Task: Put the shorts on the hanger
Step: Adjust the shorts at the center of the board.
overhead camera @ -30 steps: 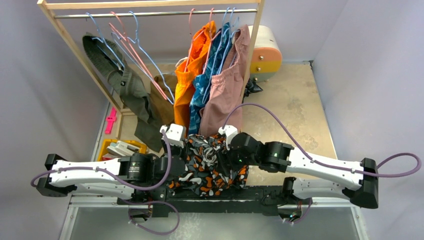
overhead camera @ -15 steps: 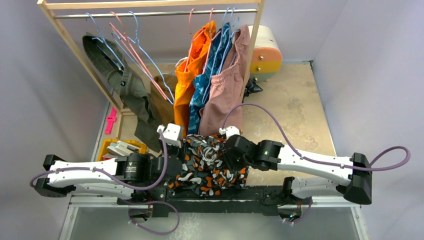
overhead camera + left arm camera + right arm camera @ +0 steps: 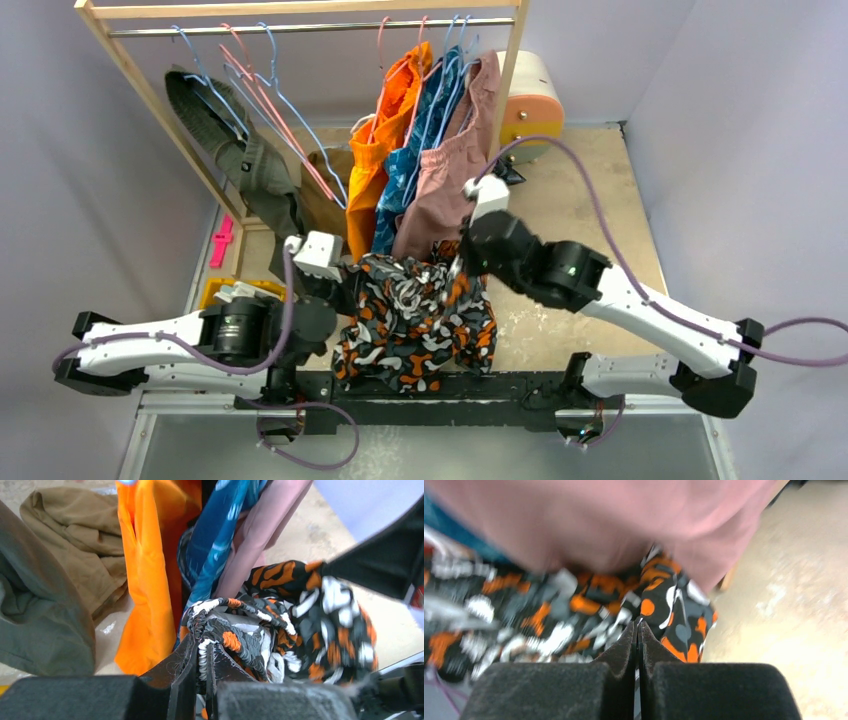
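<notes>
From above, the shorts (image 3: 415,318) hang over the near edge of the table (image 3: 590,200), held between the two arms. The left jaws hold the left corner and the right jaws hold the raised right corner. There is one camouflage pair. Four garments hang on the rail (image 3: 310,27), and two bare hangers, one light-blue and one pink, one being the hanger (image 3: 300,128), hang between them. A second ago the right jaws stood spread and lower; now they are closed and lifted toward the rail.

In the left wrist view, the left jaws pinch the gathered waistband of the shorts (image 3: 300,615).

In the right wrist view, the right jaws are pressed together on a fold of the shorts (image 3: 674,615), under the blurred pink shorts (image 3: 599,525).
</notes>
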You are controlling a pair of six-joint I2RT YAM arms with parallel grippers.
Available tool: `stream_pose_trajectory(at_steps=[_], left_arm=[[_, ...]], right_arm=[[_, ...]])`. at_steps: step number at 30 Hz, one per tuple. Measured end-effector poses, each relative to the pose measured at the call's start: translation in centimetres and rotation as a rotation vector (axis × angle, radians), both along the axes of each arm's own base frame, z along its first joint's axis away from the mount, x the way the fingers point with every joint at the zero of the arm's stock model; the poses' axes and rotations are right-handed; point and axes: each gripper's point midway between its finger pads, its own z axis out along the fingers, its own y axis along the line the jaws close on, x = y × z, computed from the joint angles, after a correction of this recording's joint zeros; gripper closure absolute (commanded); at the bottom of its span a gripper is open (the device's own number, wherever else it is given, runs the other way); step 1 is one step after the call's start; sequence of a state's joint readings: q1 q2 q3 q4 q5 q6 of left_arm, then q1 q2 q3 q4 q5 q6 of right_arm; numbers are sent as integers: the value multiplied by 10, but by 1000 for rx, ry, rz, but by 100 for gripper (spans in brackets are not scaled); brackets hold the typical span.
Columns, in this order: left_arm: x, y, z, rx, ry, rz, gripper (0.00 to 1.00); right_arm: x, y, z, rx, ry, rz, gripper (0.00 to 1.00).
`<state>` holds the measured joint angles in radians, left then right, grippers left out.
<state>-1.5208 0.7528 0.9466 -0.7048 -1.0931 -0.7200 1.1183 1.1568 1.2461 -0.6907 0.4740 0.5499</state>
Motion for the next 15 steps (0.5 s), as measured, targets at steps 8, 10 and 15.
stream_pose_trajectory(at_steps=[8,10,15], left_arm=[[-3,16,39,-122,-15,-30,100],[-3,18,38,-140,-12,-35,100],[-5,8,6,-84,7,-43,100]], right_arm=[[78,-79,22,73,-146,-295,100],[74,-81,-3,46,-97,-289,100],[55,-75,-60,13,53,-246,100]])
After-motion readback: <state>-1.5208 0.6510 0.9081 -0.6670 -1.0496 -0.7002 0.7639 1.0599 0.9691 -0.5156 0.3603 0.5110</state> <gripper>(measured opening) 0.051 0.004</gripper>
